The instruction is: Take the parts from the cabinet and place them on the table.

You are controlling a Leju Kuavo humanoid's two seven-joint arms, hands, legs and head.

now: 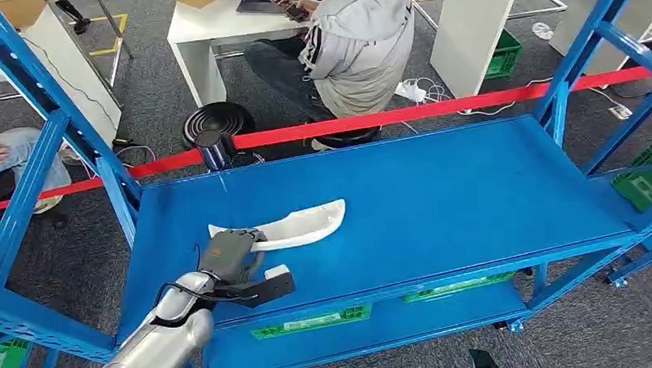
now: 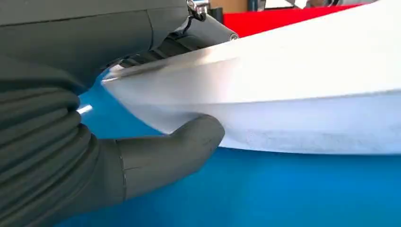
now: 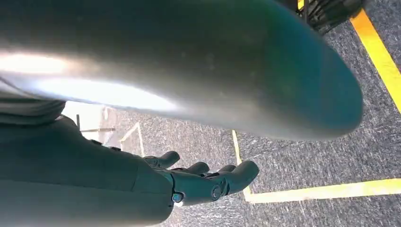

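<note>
A long, curved white part [image 1: 304,224] lies on the blue cabinet shelf [image 1: 470,187], left of its middle. My left hand [image 1: 227,254] is at the part's left end and grips it. In the left wrist view the grey thumb [image 2: 179,146] presses the white part [image 2: 307,85] from one side while the darker fingers [image 2: 161,47] lie across the other side. My right hand [image 3: 203,182] hangs over grey carpet with yellow floor lines, its fingers stretched out and apart, holding nothing.
Blue uprights [image 1: 25,88] frame the shelf on both sides. A red tape [image 1: 435,111] runs behind the shelf. Beyond it a person [image 1: 359,52] sits at a white table. Green crates [image 1: 311,322] sit on the lower level. A black round base [image 1: 217,126] stands behind the shelf.
</note>
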